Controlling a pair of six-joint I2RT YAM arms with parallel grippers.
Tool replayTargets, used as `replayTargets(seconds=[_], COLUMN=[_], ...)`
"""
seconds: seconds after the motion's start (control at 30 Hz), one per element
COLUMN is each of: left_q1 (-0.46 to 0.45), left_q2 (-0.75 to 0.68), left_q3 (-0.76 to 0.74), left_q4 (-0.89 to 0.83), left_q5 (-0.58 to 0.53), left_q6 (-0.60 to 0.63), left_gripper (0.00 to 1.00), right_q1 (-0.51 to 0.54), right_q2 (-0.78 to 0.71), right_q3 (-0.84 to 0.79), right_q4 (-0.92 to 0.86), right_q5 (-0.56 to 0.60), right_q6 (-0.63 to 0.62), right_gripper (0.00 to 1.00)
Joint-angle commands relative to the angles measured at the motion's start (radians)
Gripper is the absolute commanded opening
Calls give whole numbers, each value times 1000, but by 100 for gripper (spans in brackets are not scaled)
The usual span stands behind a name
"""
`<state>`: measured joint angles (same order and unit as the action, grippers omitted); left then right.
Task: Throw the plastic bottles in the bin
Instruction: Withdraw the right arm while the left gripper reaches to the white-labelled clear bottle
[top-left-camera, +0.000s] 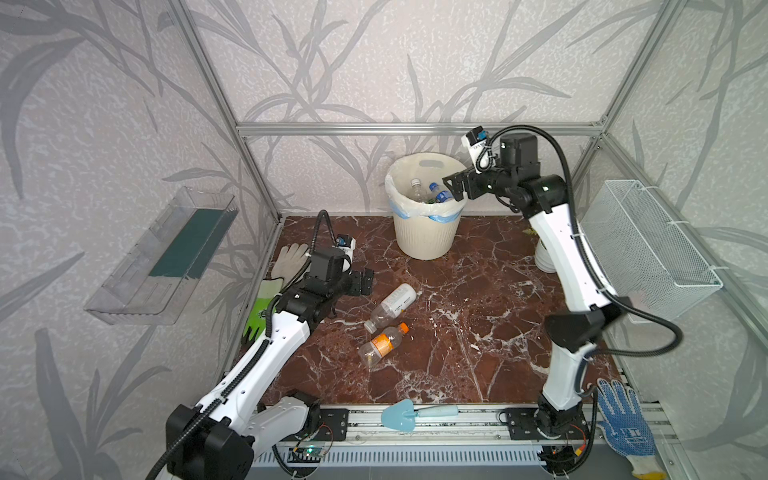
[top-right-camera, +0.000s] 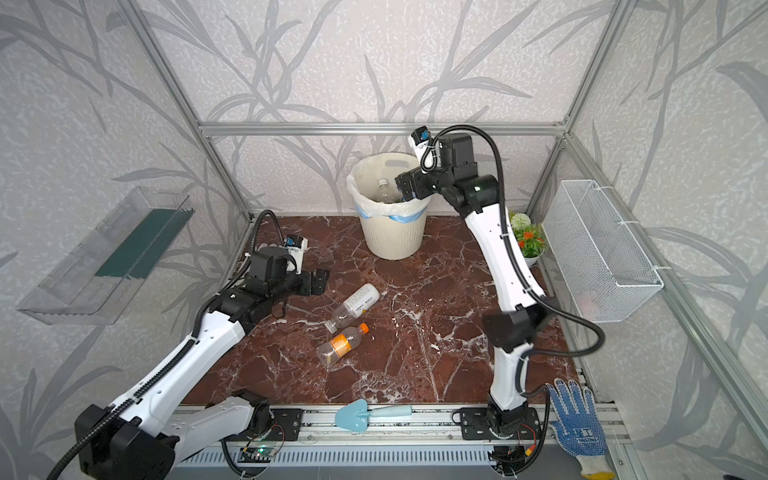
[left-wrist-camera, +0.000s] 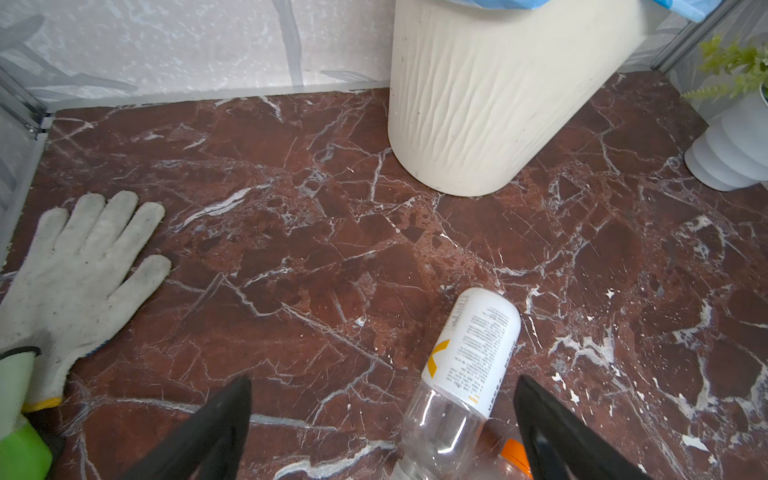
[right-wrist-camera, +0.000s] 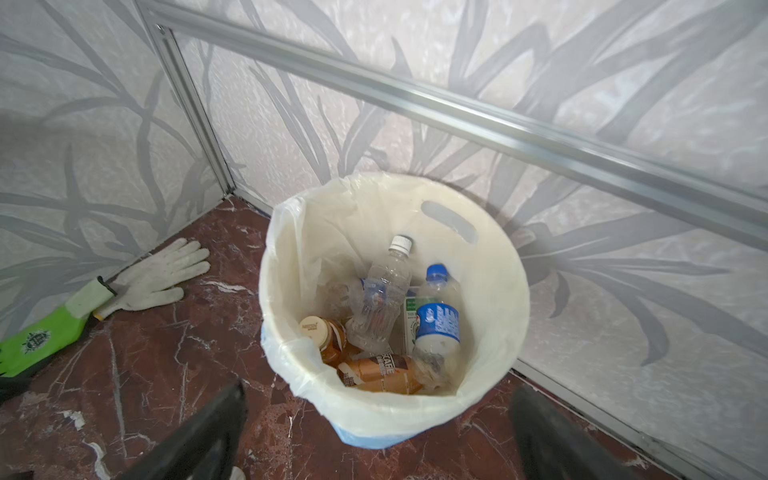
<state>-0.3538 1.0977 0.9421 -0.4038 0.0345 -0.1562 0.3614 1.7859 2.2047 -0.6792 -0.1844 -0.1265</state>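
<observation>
Hovering over bin (right-wrist-camera: 490, 266), right pincer (top-left-camera: 453, 187) spread; left pincer (top-left-camera: 365, 282) spread; brown bottle (right-wrist-camera: 382, 372) reads "CAFE".

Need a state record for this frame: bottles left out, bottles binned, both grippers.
on table: two lying down, white-label bottle and orange-label bottle
bin: upright, several bottles inside
left gripper: open, empty, close to the white-label bottle
right gripper: open, empty, at the bin's rim
</observation>
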Motion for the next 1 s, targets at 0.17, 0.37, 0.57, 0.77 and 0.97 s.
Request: replayTargets(seconds=[0.17,0.37,0.57,0.77,0.97], left_q1=[-45,-81,-113,-164,-206], left_q2=[103,215,361,491,575], left_q3=[48,106,185,237,263], left_q4=[-71,-128,-184,-206,-224], left_q5=[47,51,68,68,36], left_q6=[63,137,206,242,277], left_gripper=[97,97,98,98,98], right_q1=[-49,-65,-82,-97,-113], right_q2=[-447,-600,-630,-617,-616], right_q3=[-651,-1006,-1169,-1210,-1269], right_q4=[380,423,471,500,536], right_q5=[54,89,38,31,23], right_q6=[74,156,227,241,268], right_gripper=[99,99,100,100,100])
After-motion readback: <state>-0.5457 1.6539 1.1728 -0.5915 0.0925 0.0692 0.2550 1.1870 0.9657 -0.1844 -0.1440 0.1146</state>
